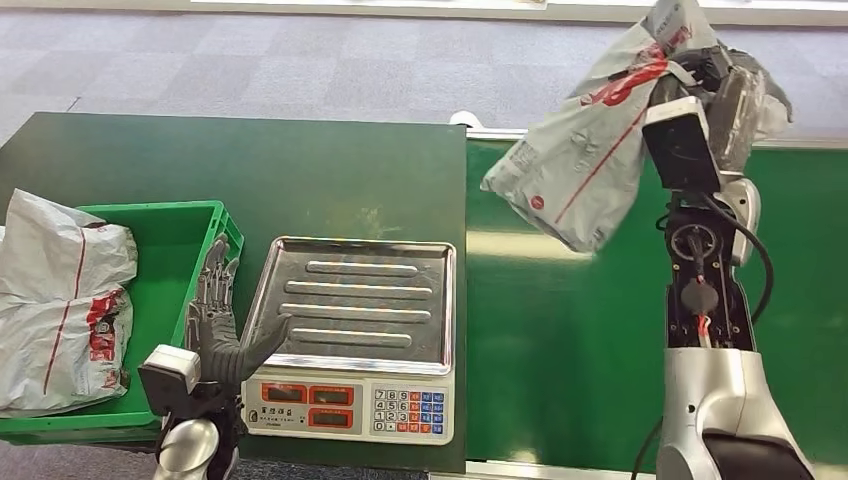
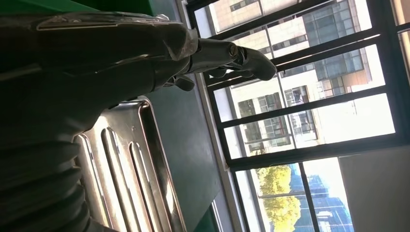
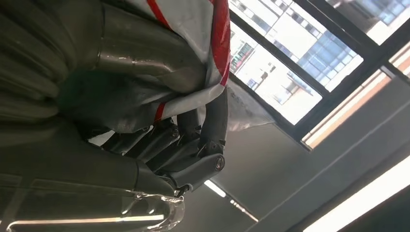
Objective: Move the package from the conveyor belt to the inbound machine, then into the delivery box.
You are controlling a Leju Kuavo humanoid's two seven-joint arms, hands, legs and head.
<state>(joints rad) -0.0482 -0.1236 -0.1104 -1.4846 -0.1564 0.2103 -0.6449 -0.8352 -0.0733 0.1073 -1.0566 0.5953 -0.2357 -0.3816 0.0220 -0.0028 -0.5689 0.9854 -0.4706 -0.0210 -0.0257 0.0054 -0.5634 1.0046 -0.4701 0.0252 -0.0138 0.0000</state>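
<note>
My right hand (image 1: 722,88) grips a grey package (image 1: 590,150) with red print, lifted high above the green conveyor belt (image 1: 560,330). The bag hangs down to the left of my forearm. In the right wrist view the dark fingers (image 3: 193,145) wrap the package (image 3: 193,58). My left hand (image 1: 215,320) stands open with fingers straight, between the green delivery box (image 1: 170,250) and the scale's steel tray (image 1: 355,300). The left wrist view shows the left hand (image 2: 222,55) over the ribbed tray (image 2: 130,169).
The inbound machine has a keypad and red displays (image 1: 350,400) at its front. One grey package lies in the delivery box at the left. A green table (image 1: 250,170) carries box and scale; grey carpet floor lies beyond.
</note>
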